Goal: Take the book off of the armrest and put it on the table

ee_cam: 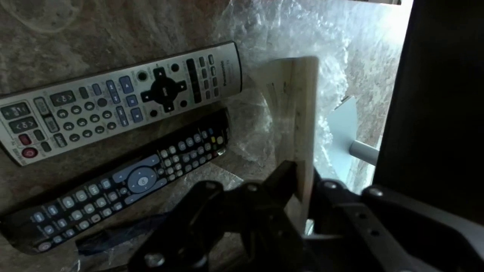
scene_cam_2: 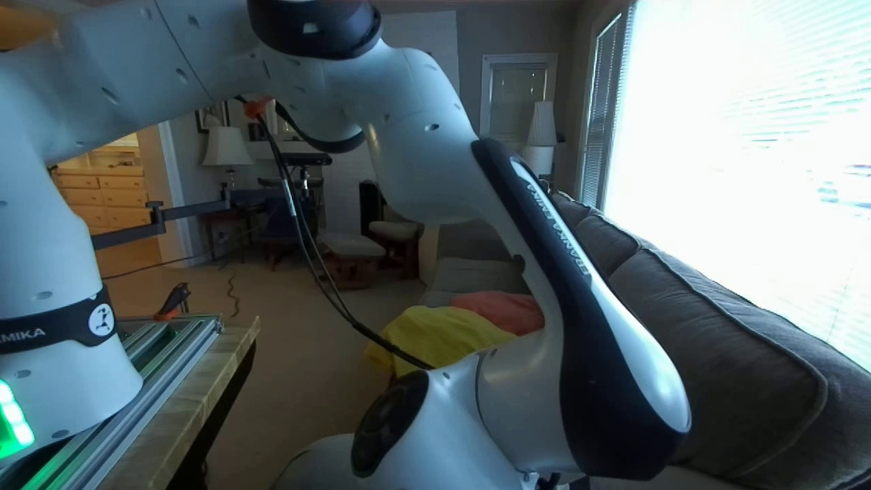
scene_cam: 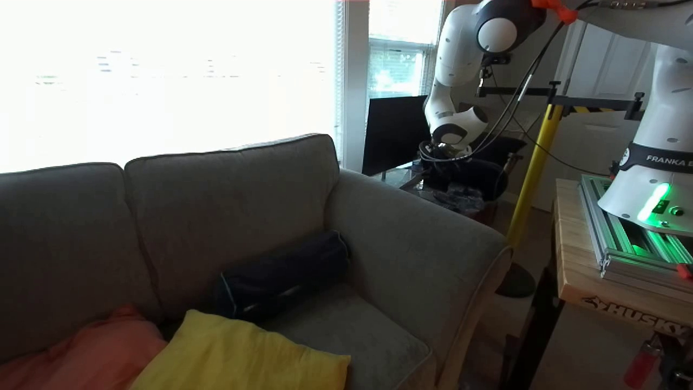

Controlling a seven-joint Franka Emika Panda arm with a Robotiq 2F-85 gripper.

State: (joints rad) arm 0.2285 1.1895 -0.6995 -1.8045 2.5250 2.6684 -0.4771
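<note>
The book (ee_cam: 304,113) shows in the wrist view as a pale, thin booklet on edge, its spine towards the camera. My gripper (ee_cam: 302,181) has a finger on each side of it and is shut on it. The table (ee_cam: 151,34) lies below, with a mottled brown-grey top; whether the book touches it, I cannot tell. In an exterior view the table (scene_cam: 427,194) stands dark behind the sofa arm, and my gripper there is lost against dark things. The armrest (scene_cam: 417,222) shows in that view with nothing on it. The book is hidden in both exterior views.
Two remotes, a silver one (ee_cam: 124,98) and a black one (ee_cam: 124,185), lie left of the book. Clear plastic wrap (ee_cam: 249,124) lies under and around it. A dark monitor (ee_cam: 431,113) on a pale stand (ee_cam: 342,132) is close on the right. A yellow post (scene_cam: 533,173) stands near the arm.
</note>
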